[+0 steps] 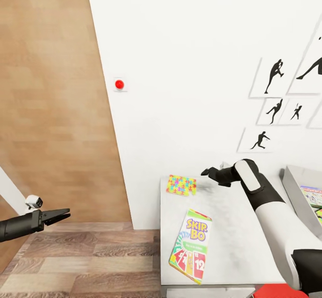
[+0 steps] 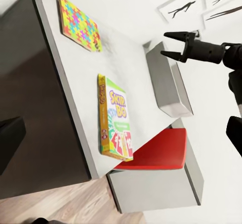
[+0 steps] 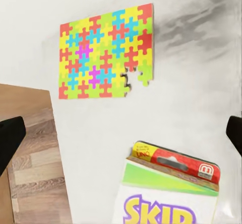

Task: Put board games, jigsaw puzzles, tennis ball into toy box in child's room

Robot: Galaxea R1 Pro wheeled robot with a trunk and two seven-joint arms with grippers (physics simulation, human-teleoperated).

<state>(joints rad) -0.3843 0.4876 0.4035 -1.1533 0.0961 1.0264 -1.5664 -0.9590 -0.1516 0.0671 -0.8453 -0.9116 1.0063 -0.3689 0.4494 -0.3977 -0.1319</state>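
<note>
- The white wall (image 1: pixel 188 65) takes up most of the head view; it carries a small red button on a white plate (image 1: pixel 119 84) and, toward the right, a cluster of framed black silhouette prints of athletes (image 1: pixel 273 77); beside it runs a wood-panelled surface (image 1: pixel 49 88), with wood-plank floor (image 1: pixel 80 262) below.
- The white, faintly marbled table (image 1: pixel 232 226) stands against that wall; its top lies bare between the things on it.
- The grey toy box (image 1: pixel 295 190) sits on the table at the right edge of the head view; a printed box lies inside it, only partly in frame; in the left wrist view the toy box (image 2: pixel 169 82) reads as a plain grey block.
- A red-seated grey chair (image 2: pixel 161 153) is tucked at the table's near edge.
- The right arm (image 1: pixel 268 204), white with black joints, reaches over the table's far part; the right gripper (image 1: pixel 210 172) hangs above the tabletop just beside the jigsaw puzzle, fingers spread and nothing between them; seen too from the left wrist (image 2: pixel 174 45).
- The left gripper (image 1: pixel 60 214) hovers over the floor, well apart from the table; its fingers are spread wide open and hold nothing.
- The Skip-Bo board game (image 1: pixel 191 246) lies flat near the table's front edge; also (image 2: pixel 115 118) and (image 3: pixel 169 188).
- The jigsaw puzzle (image 1: pixel 181 185) lies flat at the far left corner, by the wall; one piece at its corner sits slightly loose (image 3: pixel 106 52); also (image 2: pixel 78 23).
</note>
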